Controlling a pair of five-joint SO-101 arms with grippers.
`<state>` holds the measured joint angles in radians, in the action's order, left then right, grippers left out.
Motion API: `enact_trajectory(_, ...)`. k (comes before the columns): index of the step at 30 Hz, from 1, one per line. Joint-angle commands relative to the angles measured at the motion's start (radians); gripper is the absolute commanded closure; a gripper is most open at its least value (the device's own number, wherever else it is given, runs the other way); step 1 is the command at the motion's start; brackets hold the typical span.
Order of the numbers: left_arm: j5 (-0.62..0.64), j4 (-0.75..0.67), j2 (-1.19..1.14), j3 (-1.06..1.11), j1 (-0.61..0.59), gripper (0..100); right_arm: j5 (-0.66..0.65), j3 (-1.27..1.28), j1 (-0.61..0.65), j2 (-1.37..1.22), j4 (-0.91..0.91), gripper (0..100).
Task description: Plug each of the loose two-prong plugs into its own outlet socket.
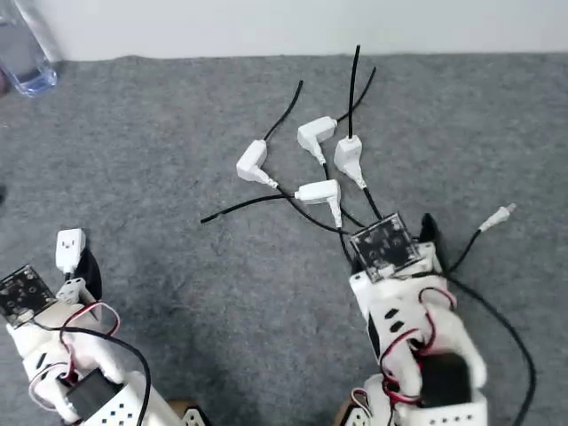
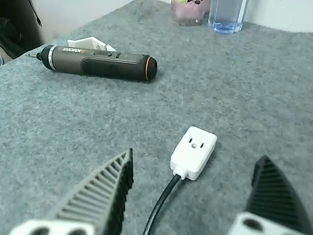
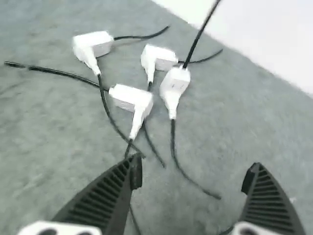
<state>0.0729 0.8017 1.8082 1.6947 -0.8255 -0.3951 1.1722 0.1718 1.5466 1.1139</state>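
Loose two-prong plug (image 1: 502,214) lies at right-centre of the high view, on the tabletop (image 1: 177,284) and well apart from everything else. Its black cord (image 1: 497,319) loops down past the right arm. Four white outlet sockets (image 1: 319,192) are bunched in the upper centre with their cords crossing. The right wrist view has the same cluster (image 3: 131,99) ahead of the right pincer (image 3: 194,169), which is wide open, holding nothing and short of the pile. A fifth socket (image 2: 194,152) sits alone at lower left of the high view (image 1: 69,248), face up, between the fingers of the left pincer (image 2: 195,164). That one is also open and not gripping yet. My read is that nothing is mated yet and this is the pick stage. Suggest the left pincer closes on the socket body to hold it. The right one should take the plug by its housing, prongs clear and lined up with the slots before pushing. Watch out for the plug's cord dragging against the right arm, and the tangled cords moving neighbouring sockets when one is pulled. Also around: electric screwdriver (image 2: 98,61) upper left in the left wrist view, water bottle (image 2: 226,14) at the top edge. Neither is in the way.
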Motion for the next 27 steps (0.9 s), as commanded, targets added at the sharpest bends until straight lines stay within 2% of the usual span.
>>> enact_trajectory(1,-0.006,0.023,0.012,-0.012,0.006,64,0.011,0.098,-0.016,0.160,-0.038,68.1)
enact_trajectory(4,-0.023,0.078,0.012,-0.012,0.031,64,0.011,0.190,-0.019,0.252,-0.024,68.1)
enact_trajectory(7,-0.149,0.130,0.012,-0.012,0.064,65,0.012,0.273,-0.022,0.271,-0.038,68.1)
enact_trajectory(9,-0.199,0.129,0.012,-0.012,0.066,70,0.012,0.319,-0.022,0.266,-0.051,68.1)
enact_trajectory(12,-0.212,0.109,0.012,-0.013,0.087,76,0.014,0.396,-0.016,0.268,-0.094,68.1)
enact_trajectory(16,-0.218,0.138,0.012,-0.015,0.140,76,0.008,0.514,-0.021,0.255,-0.168,68.1)
enact_trajectory(19,-0.341,0.149,0.012,-0.041,0.150,75,0.008,0.512,-0.016,0.254,-0.128,68.1)
enact_trajectory(22,-0.290,0.161,0.008,-0.131,0.146,74,0.008,0.512,-0.012,0.252,-0.107,68.1)
enact_trajectory(27,-0.288,0.382,0.006,-0.366,0.144,74,0.008,0.512,-0.012,0.252,-0.096,68.1)
